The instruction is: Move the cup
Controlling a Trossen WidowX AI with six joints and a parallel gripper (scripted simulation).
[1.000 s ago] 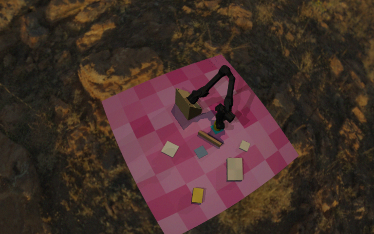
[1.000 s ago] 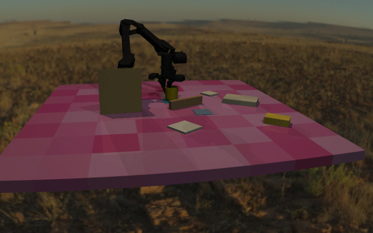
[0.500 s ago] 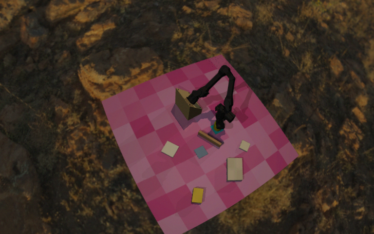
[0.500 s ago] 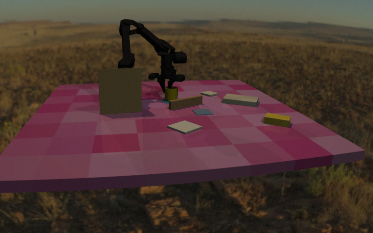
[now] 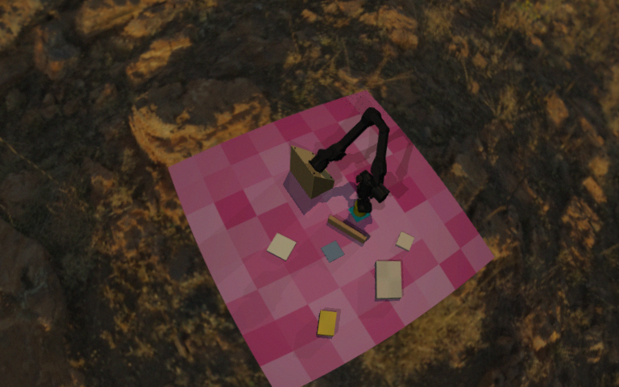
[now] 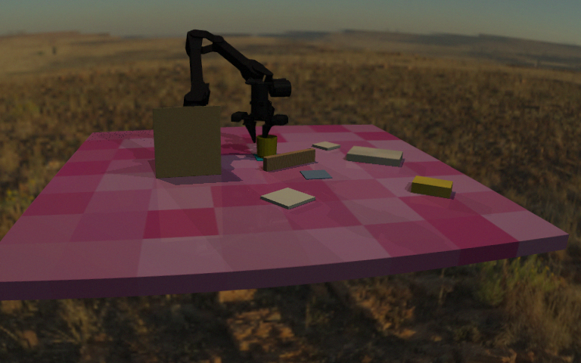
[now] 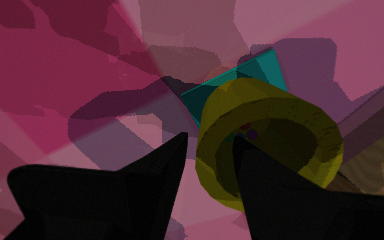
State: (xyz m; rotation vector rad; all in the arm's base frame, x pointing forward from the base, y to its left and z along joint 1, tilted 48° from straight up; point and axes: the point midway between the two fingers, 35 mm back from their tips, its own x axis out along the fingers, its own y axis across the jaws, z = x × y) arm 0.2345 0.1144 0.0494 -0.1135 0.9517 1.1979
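Wrist view — gripper (image 7: 210,150) jaws parted, astride the cup (image 7: 270,137) wall (marbles (image 7: 247,134) inside) on teal pad (image 7: 235,87).

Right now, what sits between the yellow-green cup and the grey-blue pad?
In the exterior view, a long brown block lies across that stretch, between the cup and the grey-blue pad.

A pink checkered table (image 6: 179,222) stands in dim, low light on dry, rocky grassland (image 6: 428,85) under a hazy sky (image 6: 385,17).
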